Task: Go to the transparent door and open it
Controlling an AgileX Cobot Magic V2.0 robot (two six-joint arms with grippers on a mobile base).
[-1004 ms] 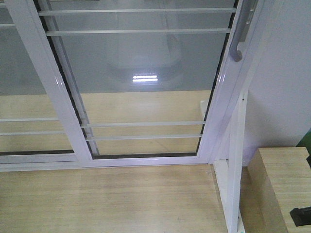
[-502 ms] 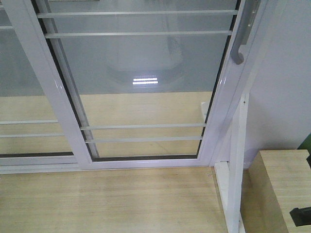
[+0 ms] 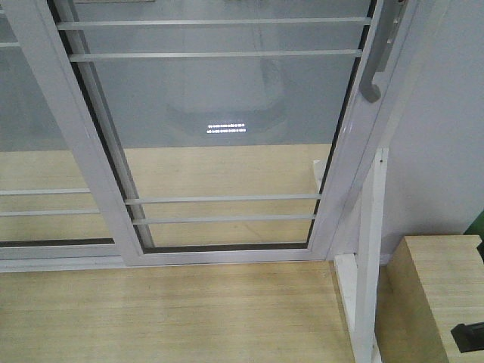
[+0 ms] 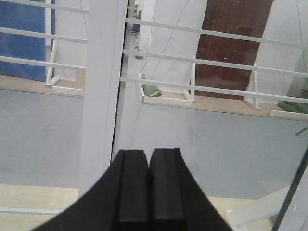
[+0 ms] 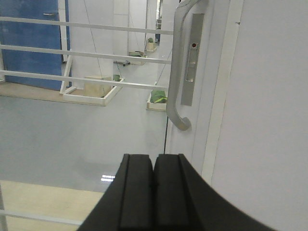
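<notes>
Door position: transparent door [image 3: 227, 113] dead ahead in the front view, closed against the right jamb beside the white wall [image 3: 446, 113]; handle-less panel [image 3: 38, 144] overlapping on its left.
Handle: curved grey handle [image 5: 175, 72] on the right stile, above and ahead of the right gripper [image 5: 154, 158], apart from it.
Right claw: fingers pressed together, holding nothing.
Left claw: left gripper [image 4: 148, 154] likewise closed and empty, facing glass and frame.
Step in hand (judged): final approach. Best to part the right fingers, rise to the handle's straight run, close around it, then pull leftward along the track.
Writing: none legible; lock plate [image 5: 191, 67] unmarked.
</notes>
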